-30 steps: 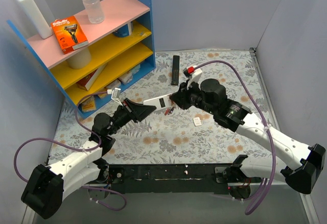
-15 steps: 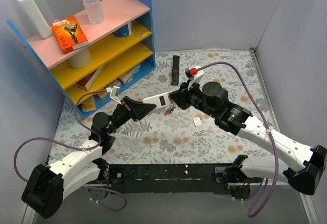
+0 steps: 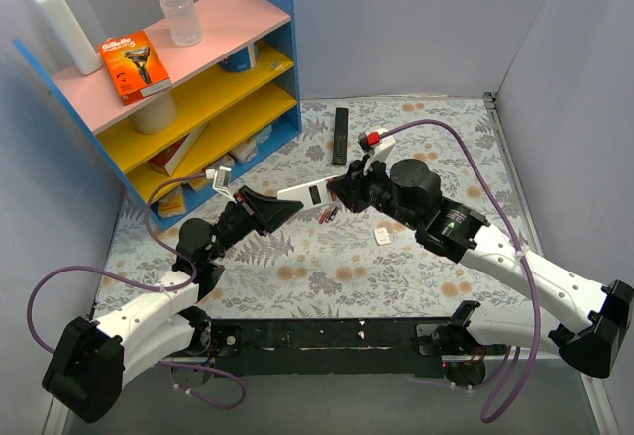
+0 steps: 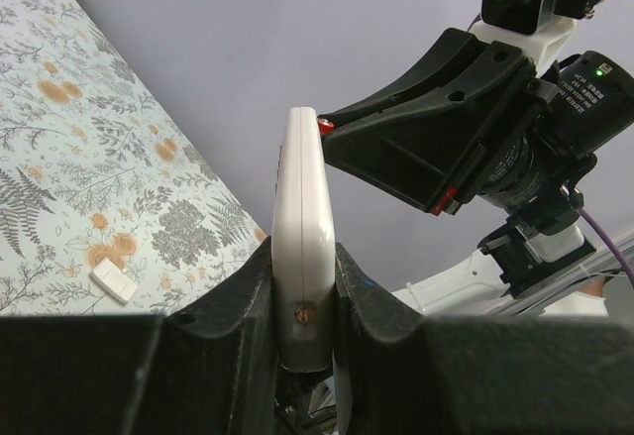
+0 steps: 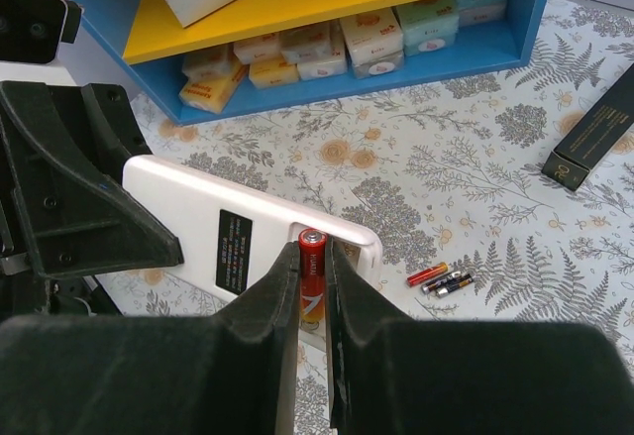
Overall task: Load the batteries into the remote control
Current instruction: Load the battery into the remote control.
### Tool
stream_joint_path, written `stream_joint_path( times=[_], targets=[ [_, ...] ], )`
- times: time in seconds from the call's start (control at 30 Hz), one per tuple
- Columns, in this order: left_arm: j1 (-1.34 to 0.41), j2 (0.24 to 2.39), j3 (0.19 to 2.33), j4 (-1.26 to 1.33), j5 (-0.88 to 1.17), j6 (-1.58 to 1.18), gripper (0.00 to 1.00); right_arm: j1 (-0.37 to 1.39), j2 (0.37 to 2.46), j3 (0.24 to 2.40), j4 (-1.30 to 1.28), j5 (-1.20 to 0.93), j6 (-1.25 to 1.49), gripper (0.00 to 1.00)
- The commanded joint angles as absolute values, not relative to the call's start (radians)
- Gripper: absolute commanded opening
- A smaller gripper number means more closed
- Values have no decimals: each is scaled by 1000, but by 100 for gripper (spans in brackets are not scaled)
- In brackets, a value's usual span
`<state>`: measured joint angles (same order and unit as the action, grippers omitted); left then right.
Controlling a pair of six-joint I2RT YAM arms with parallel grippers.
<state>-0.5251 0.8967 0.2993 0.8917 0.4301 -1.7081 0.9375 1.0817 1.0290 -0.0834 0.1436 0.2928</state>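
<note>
My left gripper (image 3: 284, 204) is shut on the remote control (image 3: 308, 194), holding it in the air edge-on with its white back (image 5: 203, 225) turned to the right wrist camera. In the left wrist view the remote control (image 4: 300, 207) stands clamped between the left gripper's (image 4: 302, 269) jaws. My right gripper (image 5: 310, 269) is shut on a red-orange battery (image 5: 312, 245). The battery's tip is at the open compartment near the remote's free end. Three more batteries (image 5: 442, 278) lie loose on the floral cloth, below the remote (image 3: 329, 214).
A small white battery cover (image 3: 382, 237) lies on the cloth by the right arm. A long black box (image 3: 340, 135) lies further back. A blue shelf unit (image 3: 198, 88) with boxes and bottles fills the back left. Grey walls close in the table.
The remote and the right gripper have crept slightly up and left together. Both grips are unchanged.
</note>
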Motion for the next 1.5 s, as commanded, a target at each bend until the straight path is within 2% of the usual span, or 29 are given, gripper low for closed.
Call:
stream_joint_path(
  times=[0.0,0.13,0.53,1.03,1.27,1.4,1.47],
  targets=[
    [-522,887,314,1015,440,-1723,0,946,1088,1081,-137,175,290,11],
    [-522,893,313,1031,451,-1721,0,946,1094,1098,-144,178,290,20],
    [-522,922,293,1091,462,-1736,0,946,1106,1147,-158,184,262,38],
    [-520,986,304,1140,466,-1752,0,946,1066,1264,-227,84,143,72],
    [-522,973,341,1062,488,-1736,0,946,951,1255,-256,-83,-222,79],
    [-522,950,345,1019,506,-1733,0,945,928,1316,-365,-155,-423,76],
    [-522,934,353,1002,518,-1735,0,946,942,1354,-463,-187,-486,71]
  ],
)
